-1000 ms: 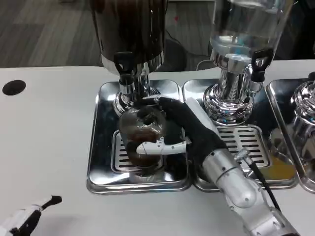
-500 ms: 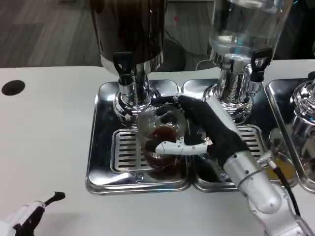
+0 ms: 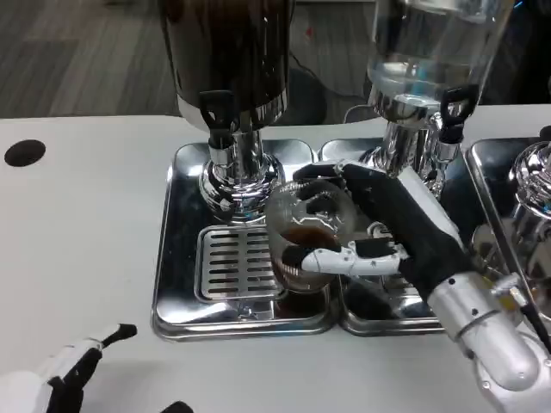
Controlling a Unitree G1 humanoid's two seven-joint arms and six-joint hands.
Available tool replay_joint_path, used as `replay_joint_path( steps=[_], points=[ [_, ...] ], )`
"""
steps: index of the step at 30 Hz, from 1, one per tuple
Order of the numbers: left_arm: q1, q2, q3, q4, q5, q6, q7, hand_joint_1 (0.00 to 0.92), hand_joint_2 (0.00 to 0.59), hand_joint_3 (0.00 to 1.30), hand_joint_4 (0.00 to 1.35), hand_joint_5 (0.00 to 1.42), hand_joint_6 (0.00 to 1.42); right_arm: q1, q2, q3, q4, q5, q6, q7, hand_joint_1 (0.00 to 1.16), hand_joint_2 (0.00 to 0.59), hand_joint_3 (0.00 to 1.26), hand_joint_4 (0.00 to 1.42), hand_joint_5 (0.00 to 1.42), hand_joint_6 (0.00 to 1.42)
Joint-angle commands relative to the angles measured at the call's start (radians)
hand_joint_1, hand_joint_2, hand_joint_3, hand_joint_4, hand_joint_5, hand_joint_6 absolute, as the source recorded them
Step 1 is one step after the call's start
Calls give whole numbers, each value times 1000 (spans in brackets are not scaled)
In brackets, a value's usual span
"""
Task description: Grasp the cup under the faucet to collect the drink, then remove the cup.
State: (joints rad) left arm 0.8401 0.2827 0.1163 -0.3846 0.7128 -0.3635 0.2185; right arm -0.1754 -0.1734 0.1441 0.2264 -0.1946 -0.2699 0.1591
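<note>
A clear cup (image 3: 308, 234) with dark drink in its bottom is gripped by my right hand (image 3: 392, 228), fingers wrapped around its side. The cup hangs over the seam between the left drip tray (image 3: 176, 249) and the middle tray, to the right of the dark dispenser's faucet (image 3: 217, 112). That faucet has a black lever and stands above the tray's slotted grate (image 3: 234, 262). My left hand (image 3: 60, 379) lies low at the table's front left corner, fingers apart and holding nothing.
A clear-tank dispenser (image 3: 422, 77) stands behind my right hand, and a third chrome dispenser (image 3: 529, 185) sits at the far right. A black round mark (image 3: 23, 152) is on the white table at the left. Bare table lies left of the trays.
My right hand has carried the cup to the right, out from under the dark dispenser's faucet and off the grate. My left hand has shifted slightly up and right.
</note>
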Motion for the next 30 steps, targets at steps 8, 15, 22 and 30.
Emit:
replay_joint_path(
  steps=[8,15,22,30],
  points=[
    [-44,2,-27,35,4,34,-15,0,72,288,246,298,566,141,-61,-72,-197,88,-5,58,843,99,500,485,493,361],
    [-65,2,-39,46,4,44,-16,0,72,283,246,303,572,255,-104,-125,-290,118,-17,82,843,99,500,485,494,345],
    [-88,9,-54,64,1,50,-19,0,72,282,246,307,574,344,-145,-191,-324,147,-49,97,843,99,503,485,494,345],
    [-96,18,-49,67,-11,54,-19,0,72,282,246,308,576,425,-162,-235,-324,180,-106,116,843,99,508,491,494,344]
  ],
)
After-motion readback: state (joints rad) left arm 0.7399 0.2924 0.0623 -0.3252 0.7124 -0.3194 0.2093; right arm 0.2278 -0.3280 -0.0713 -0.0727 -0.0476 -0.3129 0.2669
